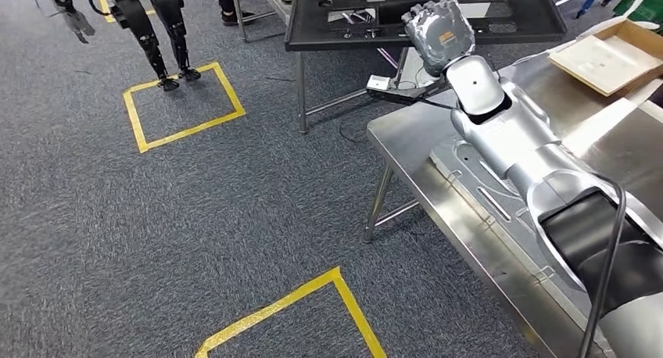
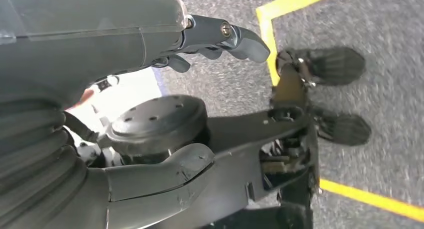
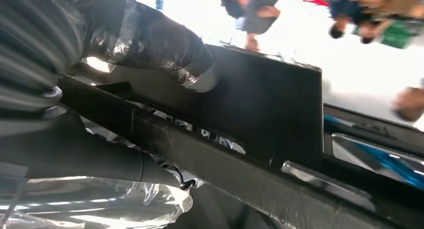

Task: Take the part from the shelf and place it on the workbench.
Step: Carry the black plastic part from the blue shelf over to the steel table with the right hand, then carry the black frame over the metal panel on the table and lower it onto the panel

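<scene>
One big black part (image 1: 426,16), a flat moulded panel with cut-outs and a raised rim, is held up in the air by your right hand, at the metal-legged shelf (image 1: 302,92) beyond the far end of the steel workbench (image 1: 438,202). Your right hand (image 1: 438,31) is at the panel's near edge, right of its middle; in the right wrist view its thumb (image 3: 165,49) lies on top of the black rim (image 3: 210,159) with the darker fingers under it, so it reads as grasping the panel edge, though you can't confirm how firm the grip is. Your left hand (image 2: 150,89) hangs over the carpet, thumb and fingers apart, holding nothing. Judging by looks, the panel is stiff plastic, light for its size but long and awkward: held by one edge it'll likely lever and sag away from the hand, and the smooth rim could slip. Better to hold it at the thick rim near the middle of the near edge, not at thin webs around the cut-outs; a second hand further along the same edge would steady it. Watch the cardboard box (image 1: 614,53) at the workbench's far right corner, and the grey formed sheet (image 1: 485,194) already lying on it under your arm.
</scene>
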`<state>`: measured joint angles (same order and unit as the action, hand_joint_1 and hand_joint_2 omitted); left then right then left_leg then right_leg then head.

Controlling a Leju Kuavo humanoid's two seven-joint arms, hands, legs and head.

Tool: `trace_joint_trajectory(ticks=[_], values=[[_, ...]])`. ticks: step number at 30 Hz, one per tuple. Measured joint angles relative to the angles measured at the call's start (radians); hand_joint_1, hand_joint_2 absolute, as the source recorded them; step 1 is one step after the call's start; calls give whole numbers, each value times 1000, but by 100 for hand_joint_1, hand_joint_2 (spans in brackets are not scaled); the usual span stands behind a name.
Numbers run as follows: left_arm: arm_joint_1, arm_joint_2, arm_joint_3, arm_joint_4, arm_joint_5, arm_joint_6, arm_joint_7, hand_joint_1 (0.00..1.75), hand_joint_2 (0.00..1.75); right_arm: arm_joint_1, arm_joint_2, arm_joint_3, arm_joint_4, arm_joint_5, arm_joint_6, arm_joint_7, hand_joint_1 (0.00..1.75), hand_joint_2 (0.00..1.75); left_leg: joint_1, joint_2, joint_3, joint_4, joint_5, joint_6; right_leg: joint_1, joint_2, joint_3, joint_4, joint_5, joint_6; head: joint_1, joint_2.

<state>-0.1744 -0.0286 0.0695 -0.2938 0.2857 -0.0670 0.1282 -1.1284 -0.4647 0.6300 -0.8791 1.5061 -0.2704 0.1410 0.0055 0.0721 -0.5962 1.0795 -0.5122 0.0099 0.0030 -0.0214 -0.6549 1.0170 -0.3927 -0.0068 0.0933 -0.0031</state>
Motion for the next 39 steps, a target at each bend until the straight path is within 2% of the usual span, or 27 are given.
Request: trace_joint_trajectory(ticks=[2,3,4,5,6,7,9,11,12,13,15,17,19,20,21,23,25,26,28,29,31,32,34,35,36,37,39], values=[[5,0,1,0,0,0,-1,0,175,3,0,-3,2,-1,-2,0,175,175,3,-50,-59,122,-57,-1,-3,24,3,-1,-1,-11,0,0],[8,-1,2,0,0,0,-1,0,175,7,0,-3,2,-1,-2,0,175,175,4,-60,-95,189,-79,-2,-2,38,4,1,-2,-13,0,0],[10,-1,3,0,0,0,-1,0,175,12,0,-3,3,-1,-2,-1,175,175,4,-64,-123,232,-86,-2,-1,54,4,3,-4,-15,0,0],[11,0,4,0,0,0,-1,0,175,16,1,-3,4,-1,-2,-1,175,175,4,-66,-133,239,-72,-1,-1,71,4,7,-5,-15,0,0],[11,0,5,0,0,0,-1,0,175,19,1,-3,4,-1,-2,-1,175,175,4,-70,-127,209,-41,2,0,87,4,10,-7,-14,0,0],[11,0,6,0,0,0,-1,0,175,20,1,-3,4,-1,-2,-1,175,175,4,-81,-104,147,1,6,-1,102,3,15,-10,-12,0,0],[12,2,9,-1,0,-2,-1,0,175,21,0,-4,6,-3,-5,0,175,175,7,-129,-52,25,54,12,-4,129,-1,24,-14,-4,0,0],[12,4,12,-1,0,-4,-1,0,175,27,-3,-6,10,-8,-10,1,175,175,6,-155,-29,-23,61,17,-10,153,-8,27,-14,9,0,0],[12,4,13,-1,0,-5,-2,0,175,32,-6,-8,12,-11,-13,0,175,175,4,-145,-25,-30,63,18,-12,166,-10,25,-12,16,0,0],[10,4,13,-2,0,-7,-2,0,175,40,-11,-10,14,-12,-15,0,175,175,3,-133,-21,-36,66,23,-15,167,-11,22,-10,23,0,0],[10,4,14,-2,-1,-9,-2,0,175,50,-20,-17,19,-13,-19,2,175,175,6,-109,-11,-55,74,34,-12,116,-25,49,-30,33,2,0],[12,6,15,-3,-2,-11,-1,0,175,58,-24,-20,25,-14,-25,4,175,175,5,-83,-5,-65,76,40,-13,49,-75,148,-82,42,3,0],[14,8,15,-3,-5,-12,1,0,175,73,-24,-21,34,-14,-30,5,175,175,5,-57,-4,-66,73,40,-21,31,-133,259,-120,52,3,0],[14,8,16,-3,-6,-13,2,0,175,83,-24,-21,38,-14,-32,7,175,175,5,-45,-3,-65,70,40,-25,27,-145,277,-116,56,3,0],[14,8,16,-3,-7,-14,3,0,175,91,-24,-21,42,-14,-33,9,175,175,6,-32,-1,-64,67,38,-29,22,-134,253,-93,59,3,0],[14,8,16,-3,-8,-15,4,0,175,101,-24,-23,49,-16,-36,13,175,175,6,-9,4,-60,58,30,-30,-11,-70,123,-29,62,3,0],[14,10,17,-3,-8,-16,4,0,175,108,-23,-27,55,-18,-41,16,175,175,0,11,9,-57,48,20,-22,-41,-21,25,3,51,3,0],[14,11,18,-3,-8,-16,4,0,175,112,-23,-29,58,-19,-44,17,175,175,-3,20,13,-57,44,14,-17,-43,-15,11,1,44,3,0],[12,11,20,-4,-8,-18,5,0,175,121,-24,-34,66,-23,-46,17,175,175,-3,37,24,-60,36,2,-14,-19,-13,11,0,28,2,0],[11,12,20,-4,-8,-18,6,0,175,125,-25,-38,69,-26,-47,17,175,175,0,29,26,-54,28,-3,-16,-8,-9,9,-1,21,2,0],[11,13,22,-6,-9,-19,7,0,175,126,-24,-45,75,-30,-50,17,175,175,6,-16,0,13,-12,-9,-20,13,-2,5,-3,6,2,0],[12,14,22,-6,-9,-19,7,0,175,128,-22,-47,79,-32,-53,17,175,175,7,-41,-31,76,-41,-10,-19,23,0,5,-4,1,2,0],[16,14,24,-6,-9,-20,9,0,175,136,-17,-48,88,-35,-57,17,175,175,6,-61,-104,205,-84,-10,-14,48,2,8,-7,-6,2,0],[18,14,24,-6,-9,-21,9,0,175,142,-16,-48,93,-36,-58,16,175,175,5,-64,-127,233,-80,-8,-12,62,2,10,-9,-8,2,0],[20,15,25,-6,-9,-21,10,0,175,148,-15,-49,97,-37,-59,16,175,175,4,-68,-133,225,-57,-5,-9,77,3,12,-10,-9,2,0],[21,16,27,-6,-10,-22,10,0,175,153,-15,-50,102,-38,-59,16,175,175,4,-75,-119,177,-18,1,-8,91,4,14,-12,-9,2,0],[22,19,30,-6,-10,-23,10,0,175,159,-14,-52,109,-40,-60,16,175,175,5,-121,-68,41,54,12,-7,118,2,20,-15,-6,2,0]])
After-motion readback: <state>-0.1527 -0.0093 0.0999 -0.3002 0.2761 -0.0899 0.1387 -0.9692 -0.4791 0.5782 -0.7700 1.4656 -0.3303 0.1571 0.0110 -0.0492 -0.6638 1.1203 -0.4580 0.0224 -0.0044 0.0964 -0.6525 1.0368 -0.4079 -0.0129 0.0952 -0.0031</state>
